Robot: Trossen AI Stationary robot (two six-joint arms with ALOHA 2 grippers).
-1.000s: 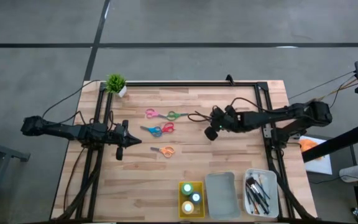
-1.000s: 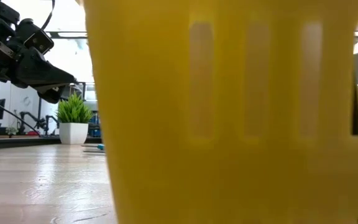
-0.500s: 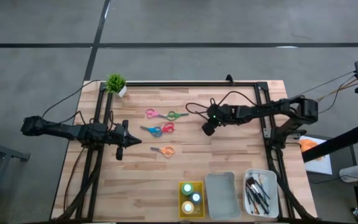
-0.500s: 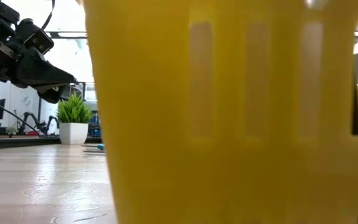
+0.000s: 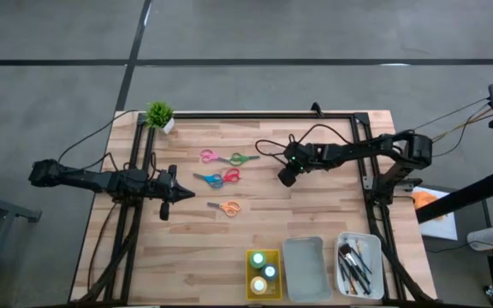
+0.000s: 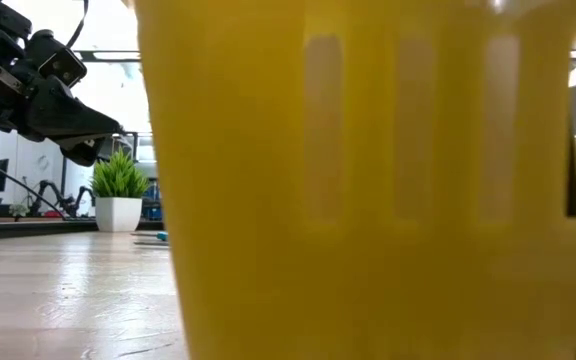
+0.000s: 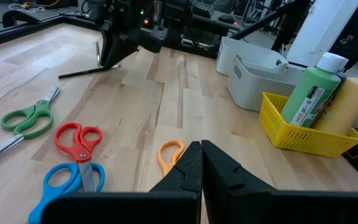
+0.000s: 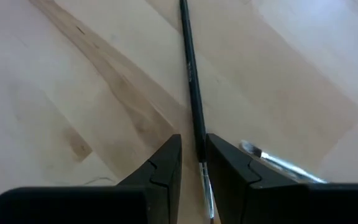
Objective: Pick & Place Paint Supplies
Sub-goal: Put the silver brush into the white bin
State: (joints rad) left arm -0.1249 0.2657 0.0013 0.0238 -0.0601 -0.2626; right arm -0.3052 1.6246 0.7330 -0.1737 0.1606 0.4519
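**Mia:** So, why is the right gripper (image 8: 194, 171) so low over the wood?

**Sam:** It wants the thin black brush (image 8: 191, 74). Its two fingers (image 8: 163, 168) sit one on each side of the brush, with only a small gap. The brush runs right through that gap. I think they are pinching it, or just about to.

**Mia:** Is the brush up in the air?

**Sam:** I can't tell. It looks flat on the table (image 5: 315, 214). A second brush with a shiny metal neck (image 8: 278, 163) lies just beside it.

**Mia:** Where is this on the table?

**Sam:** Near the middle, toward the far edge. The right arm reaches in from its side, stretched long and low, with its tip pointing down.

**Mia:** And the left gripper (image 7: 201, 163)?

**Sam:** Pressed tight together, holding nothing. That arm waits at its own side, held level above the wood.

**Mia:** Why are the trays at the near edge?

**Sam:** Things go there, I guess. Paint bottles (image 5: 264, 272) stand in the yellow tray (image 5: 249, 287). Brushes fill the white tray (image 5: 377, 274). The grey tray (image 5: 303, 267) between them looks bare.

**Mia:** What is left out?

**Sam:** The scissors: a pink pair, a green pair, a blue pair, a red pair, and an orange one (image 5: 227, 207).
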